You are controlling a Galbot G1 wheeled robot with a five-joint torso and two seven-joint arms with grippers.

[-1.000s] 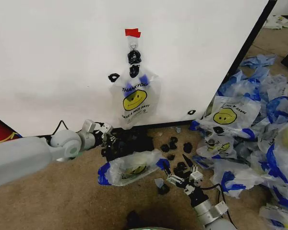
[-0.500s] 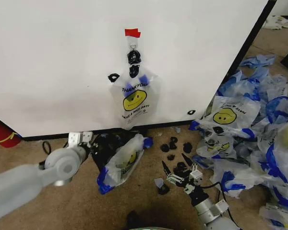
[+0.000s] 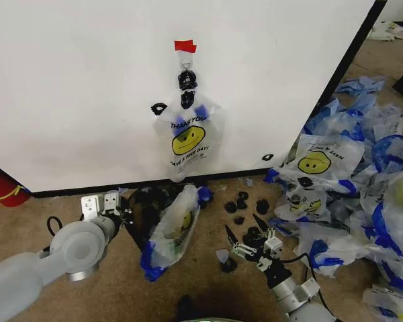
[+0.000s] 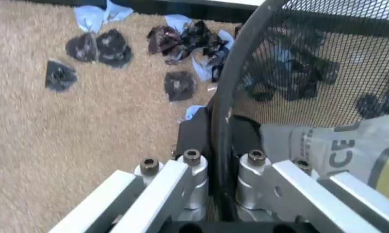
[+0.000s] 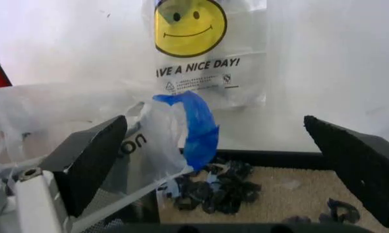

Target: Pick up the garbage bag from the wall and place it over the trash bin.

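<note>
A black mesh trash bin (image 3: 146, 213) sits tipped on the carpet below the wall (image 3: 80, 87). My left gripper (image 3: 121, 213) is shut on the bin's wire rim (image 4: 224, 116), one finger on each side. A see-through garbage bag (image 3: 171, 231) with a smiley face and blue edges is draped over the bin, and its blue handle (image 5: 196, 127) stands up. Another garbage bag (image 3: 188, 142) hangs from the hook under the red tape (image 3: 185, 45). To the right of the bin, my right gripper (image 3: 245, 240) is open and holds nothing.
A big pile of identical bags (image 3: 363, 194) covers the floor at the right. Black scraps (image 3: 245, 201) lie by the wall's base and around the right gripper. A red object (image 3: 3, 189) sits at the far left. Bare carpet lies in the lower left.
My left arm has drawn back toward the lower left, turning the bin with it. The draped bag went from lying wide and flat to standing narrow on edge. The right gripper barely moved.
</note>
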